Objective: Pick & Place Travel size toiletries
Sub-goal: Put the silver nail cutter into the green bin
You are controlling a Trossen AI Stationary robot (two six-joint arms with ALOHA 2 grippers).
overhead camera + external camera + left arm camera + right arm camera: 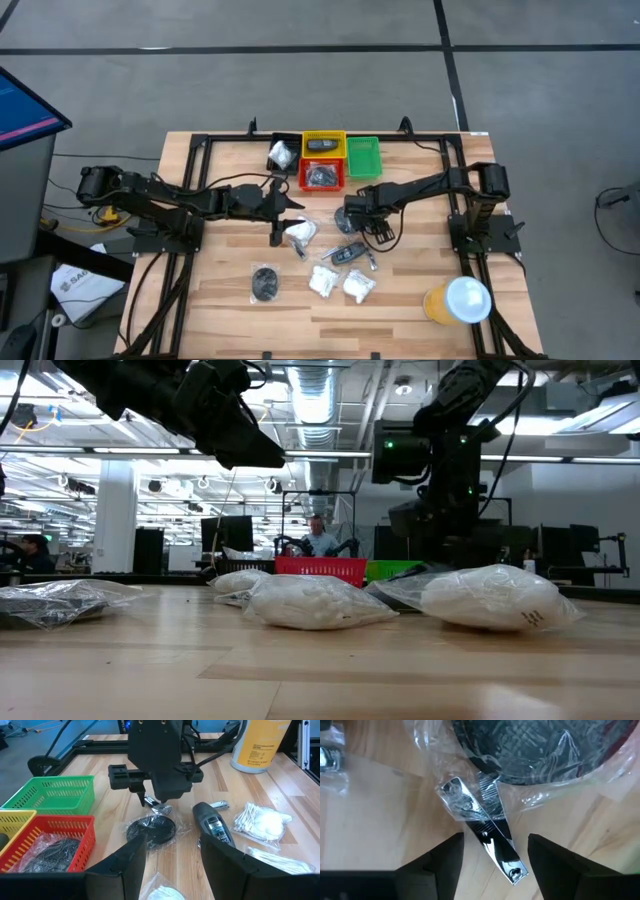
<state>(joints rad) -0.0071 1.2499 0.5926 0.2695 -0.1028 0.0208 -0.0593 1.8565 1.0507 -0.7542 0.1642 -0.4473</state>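
Observation:
A silvery nail clipper in clear wrap (485,827) lies on the table beside a dark grey round disc in plastic (535,750). My right gripper (495,857) points down over the clipper, open, with a finger on either side of the clipper's near end and not touching it. The left wrist view shows that gripper (146,800) just above the clipper (161,809) and disc (150,827). My left gripper (172,855) hovers open left of them (290,205), holding nothing. Near them lie a black oblong piece (212,822) and white packets (262,822).
Black (283,152), yellow (323,143), red (322,176) and green (363,157) bins stand at the far middle. More white packets (323,282) (358,286) and another disc (265,283) lie toward the near edge. A yellow tub with a white lid (455,300) stands near right.

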